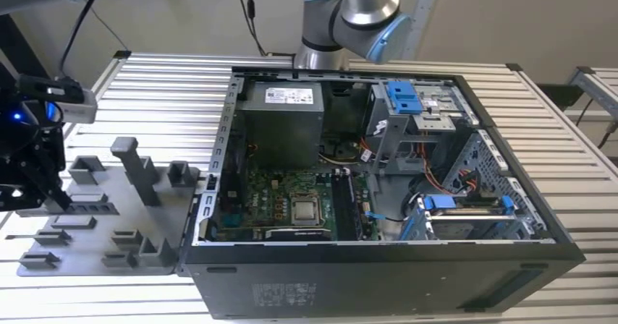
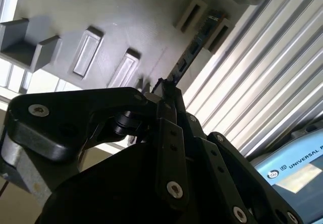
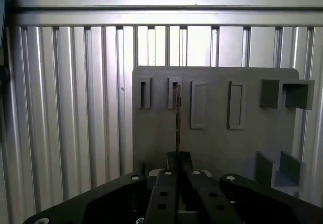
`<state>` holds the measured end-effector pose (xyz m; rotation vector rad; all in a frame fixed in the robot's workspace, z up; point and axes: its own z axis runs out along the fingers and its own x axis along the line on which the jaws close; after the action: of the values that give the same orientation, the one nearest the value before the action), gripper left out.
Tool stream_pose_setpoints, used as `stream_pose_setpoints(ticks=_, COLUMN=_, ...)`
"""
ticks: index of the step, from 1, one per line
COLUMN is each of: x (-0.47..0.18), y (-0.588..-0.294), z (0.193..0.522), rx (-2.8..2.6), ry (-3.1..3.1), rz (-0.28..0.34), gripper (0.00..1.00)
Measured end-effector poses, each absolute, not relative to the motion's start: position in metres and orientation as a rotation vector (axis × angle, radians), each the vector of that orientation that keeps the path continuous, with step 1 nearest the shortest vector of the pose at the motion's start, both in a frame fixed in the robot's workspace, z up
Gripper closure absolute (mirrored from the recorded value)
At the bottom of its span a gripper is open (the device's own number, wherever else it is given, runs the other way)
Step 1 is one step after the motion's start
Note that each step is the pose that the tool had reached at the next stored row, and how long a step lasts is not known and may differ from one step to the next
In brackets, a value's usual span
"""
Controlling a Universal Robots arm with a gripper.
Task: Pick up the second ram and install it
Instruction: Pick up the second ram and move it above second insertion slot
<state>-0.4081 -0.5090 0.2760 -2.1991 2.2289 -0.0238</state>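
In the exterior view the gripper [image 1: 56, 199] is hanging over the grey fixture plate [image 1: 106, 190], at about nine o'clock from the open computer case [image 1: 386, 280]. Both wrist views are showing its fingers drawn narrow on the near end of the second ram [image 2: 198, 41], which is held on edge above the plate's slotted holders. They appear to be pinching it, so the pick-up step looks to be in hand, with the stick already lifted clear.

Freeing it would, I judge, have called for a straight pull out of the holders, without twisting the thin board.

A tall post [image 1: 130, 166] is rising at roughly two o'clock from the gripper, and the case's near wall is standing beyond it. The room above the plate is looking open. Inside the case, the motherboard [image 1: 289, 201] is lying low between the walls, with a drive cage [image 1: 410, 114] crowding its two o'clock side.
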Motion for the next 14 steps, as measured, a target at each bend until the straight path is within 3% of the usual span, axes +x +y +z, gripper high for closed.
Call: stream_pose_setpoints(ticks=14, x=-0.4081, y=-0.5090, z=0.2843, rx=-2.199, ry=2.229, rz=-0.024, gripper=0.86)
